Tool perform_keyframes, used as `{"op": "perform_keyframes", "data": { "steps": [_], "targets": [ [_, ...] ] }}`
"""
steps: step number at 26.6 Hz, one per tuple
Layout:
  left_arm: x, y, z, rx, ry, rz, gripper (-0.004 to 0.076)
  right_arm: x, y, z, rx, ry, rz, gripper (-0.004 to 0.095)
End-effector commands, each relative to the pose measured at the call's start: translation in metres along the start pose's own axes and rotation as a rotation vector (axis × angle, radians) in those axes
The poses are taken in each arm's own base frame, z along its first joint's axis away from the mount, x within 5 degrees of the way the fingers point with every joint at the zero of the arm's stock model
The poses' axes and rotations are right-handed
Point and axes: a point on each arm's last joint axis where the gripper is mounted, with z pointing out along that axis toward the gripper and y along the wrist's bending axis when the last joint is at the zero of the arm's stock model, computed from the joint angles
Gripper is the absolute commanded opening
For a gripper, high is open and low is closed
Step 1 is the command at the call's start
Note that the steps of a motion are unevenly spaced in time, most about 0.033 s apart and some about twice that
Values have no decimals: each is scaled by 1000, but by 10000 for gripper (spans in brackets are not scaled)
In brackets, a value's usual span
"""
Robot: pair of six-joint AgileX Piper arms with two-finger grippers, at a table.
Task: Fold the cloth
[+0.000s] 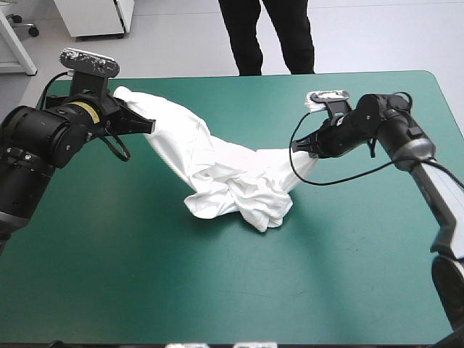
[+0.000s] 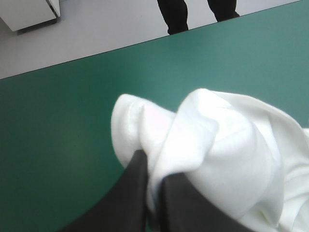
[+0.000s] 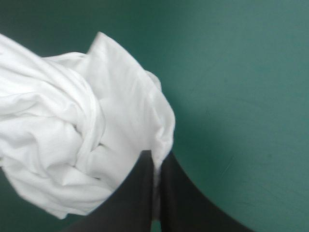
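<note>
With the left pincer (image 1: 150, 125) and right pincer (image 1: 299, 148) each clamped on a bunched edge of the T-shirt (image 1: 232, 181), whose crumpled middle sags onto the teal-green bench (image 1: 145, 275), spreading them evenly apart should best pull it flat.

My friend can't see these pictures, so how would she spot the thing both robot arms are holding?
Start with the table under its teal-green cover. Near its middle, strung between the left gripper and the right gripper, is the T-shirt. It is the only white, crumpled thing there: each end is pinched up, while its middle sags in a heap on the table.
</note>
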Motion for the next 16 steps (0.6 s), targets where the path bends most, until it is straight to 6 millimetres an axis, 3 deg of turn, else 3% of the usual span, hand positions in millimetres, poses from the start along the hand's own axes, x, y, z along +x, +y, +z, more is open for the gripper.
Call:
{"op": "perform_keyframes", "data": {
  "steps": [1,2,3,4,6,16],
  "targets": [
    [-14,9,-32,-20,-158,-6,-9,-3,16,-77,11,-221,-53,-13],
    [-16,12,-42,-21,-190,-12,-9,0,23,-111,24,-310,-80,-13],
    [-18,13,-49,-18,-215,-19,-9,1,27,-127,28,-355,-92,-13],
    [-21,16,-62,-19,-260,-27,-9,3,33,-158,33,-441,-113,-13],
    [-27,20,-79,-19,-327,-38,-9,5,41,-191,34,-541,-135,-13],
    [-53,37,-162,-6,-632,-58,-9,17,70,-314,18,-916,-220,-13]
  ]
}}
